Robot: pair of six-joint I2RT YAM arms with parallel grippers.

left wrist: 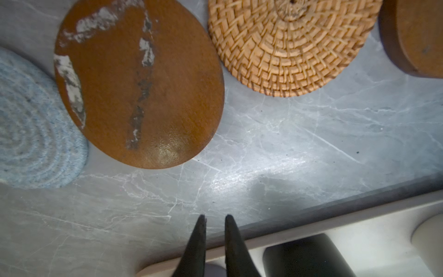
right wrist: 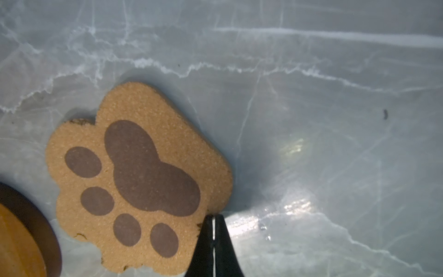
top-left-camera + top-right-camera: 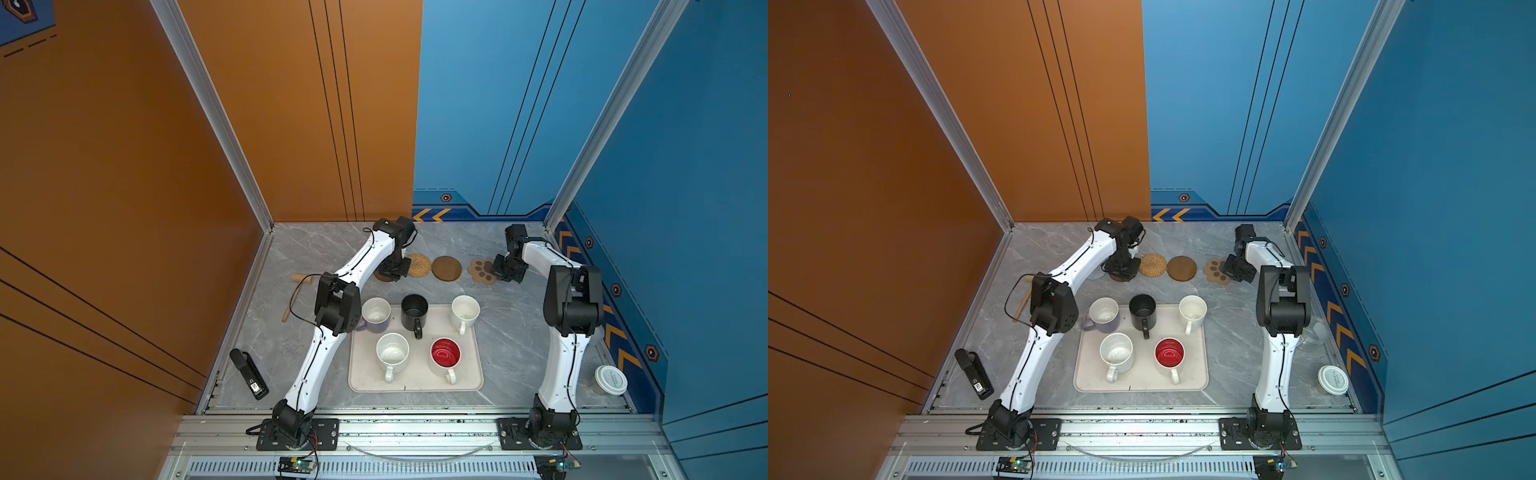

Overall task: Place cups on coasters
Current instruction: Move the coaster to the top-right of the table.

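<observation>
The large cream rectangular tray (image 3: 415, 384) is holding five empty handled mugs. These are a lavender mug with white inside (image 3: 375, 311) at its far left corner, a matte black mug (image 3: 414, 311), a plain cream-white mug (image 3: 465, 309), a speckled white mug (image 3: 392, 352) and a white mug with red inside (image 3: 445, 353).

Beyond the tray, five coasters are lying in a row on the grey marble worktop (image 3: 511, 332). They are a grey-white woven round coaster (image 1: 36, 124), a glossy brown round coaster (image 1: 143, 84), a tan rattan round coaster (image 3: 418, 264), a plain brown round coaster (image 3: 446, 268) and a tan paw-shaped coaster (image 2: 134, 177).

The left tool (image 1: 215, 217) is hanging near the glossy one, its fingers slightly open on nothing. The right tool (image 2: 214, 217), fingers pressed together, is hanging just beside the paw's edge.
</observation>
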